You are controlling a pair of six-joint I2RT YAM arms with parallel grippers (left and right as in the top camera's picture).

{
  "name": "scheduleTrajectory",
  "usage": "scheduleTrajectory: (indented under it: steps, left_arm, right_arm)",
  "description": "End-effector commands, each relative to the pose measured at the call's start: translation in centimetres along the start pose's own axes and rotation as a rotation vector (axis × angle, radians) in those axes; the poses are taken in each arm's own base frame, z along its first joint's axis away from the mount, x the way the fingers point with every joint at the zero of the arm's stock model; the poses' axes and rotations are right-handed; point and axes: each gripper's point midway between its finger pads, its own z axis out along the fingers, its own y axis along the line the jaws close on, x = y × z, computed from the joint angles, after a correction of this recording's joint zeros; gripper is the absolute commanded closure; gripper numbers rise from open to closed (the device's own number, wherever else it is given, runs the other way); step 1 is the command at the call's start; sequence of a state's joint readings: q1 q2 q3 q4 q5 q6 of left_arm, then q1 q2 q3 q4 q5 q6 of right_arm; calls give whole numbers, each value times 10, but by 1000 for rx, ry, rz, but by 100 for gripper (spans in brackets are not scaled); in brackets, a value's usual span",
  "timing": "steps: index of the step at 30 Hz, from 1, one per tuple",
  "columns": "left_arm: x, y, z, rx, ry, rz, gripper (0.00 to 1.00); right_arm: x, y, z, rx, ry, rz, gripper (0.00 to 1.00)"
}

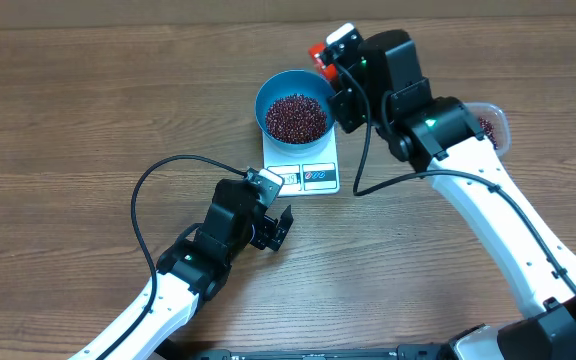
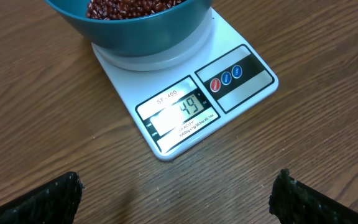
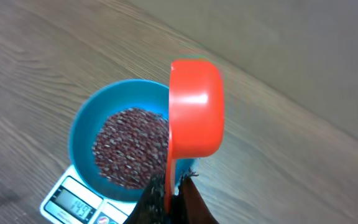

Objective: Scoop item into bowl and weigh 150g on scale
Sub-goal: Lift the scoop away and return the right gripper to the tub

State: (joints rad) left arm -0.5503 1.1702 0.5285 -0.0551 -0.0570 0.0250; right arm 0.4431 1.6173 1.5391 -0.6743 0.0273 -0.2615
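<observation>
Left gripper (image 2: 178,199) sits closest, low over bare wood just in front of the scale (image 2: 185,99), fingers (image 2: 48,199) spread wide w/ nothing btwn them. Scale's display (image 2: 179,115) reads 149, partly washed out by glare. Blue bowl (image 1: 264,100) stands on the scale, wider than its platform, w/ the beans (image 1: 296,118) heaped inside. Right gripper (image 3: 169,196) is up over the bowl's far-right rim, fingers pinched tight on the handle of a red-orange scoop (image 3: 194,106). Scoop's tipped on edge, back to the wrist cam, so can't tell what's in it. Seen from above, the right arm (image 1: 438,130) covers most of a clear container (image 1: 496,125) w/ more beans, right of the bowl. Black cable (image 1: 143,200) loops over the table (image 1: 68,100) beside the left arm (image 1: 198,260)
</observation>
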Motion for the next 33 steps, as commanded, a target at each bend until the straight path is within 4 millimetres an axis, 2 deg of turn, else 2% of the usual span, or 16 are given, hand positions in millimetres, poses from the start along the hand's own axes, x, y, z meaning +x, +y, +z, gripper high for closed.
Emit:
scheduleTrajectory:
  steps: [1,5,9,15,18,25,29,33]
  left_arm:
    - [4,-1,2,2,10,-10,0]
    - [4,-1,2,2,10,-10,0]
    - [4,-1,2,2,10,-10,0]
    - [4,-1,2,2,10,-10,1]
    - [4,-1,2,2,10,-10,0]
    - [4,-2,2,2,10,-10,1]
    - [4,-1,2,2,10,-10,0]
    - [4,-2,2,2,10,-10,0]
  right_arm:
    - [-13,-40,-33,70,-64,118,96]
    - [-2,-70,-55,69,-63,219,96]
    - [28,-105,-69,85,-8,364,96]
    - [95,-153,-80,112,142,590,96]
    - [126,-168,-78,137,226,680,96]
    - [184,-184,-52,131,397,804,96]
    - [207,-181,-36,108,483,838,96]
    - [221,-185,-24,125,524,840,96]
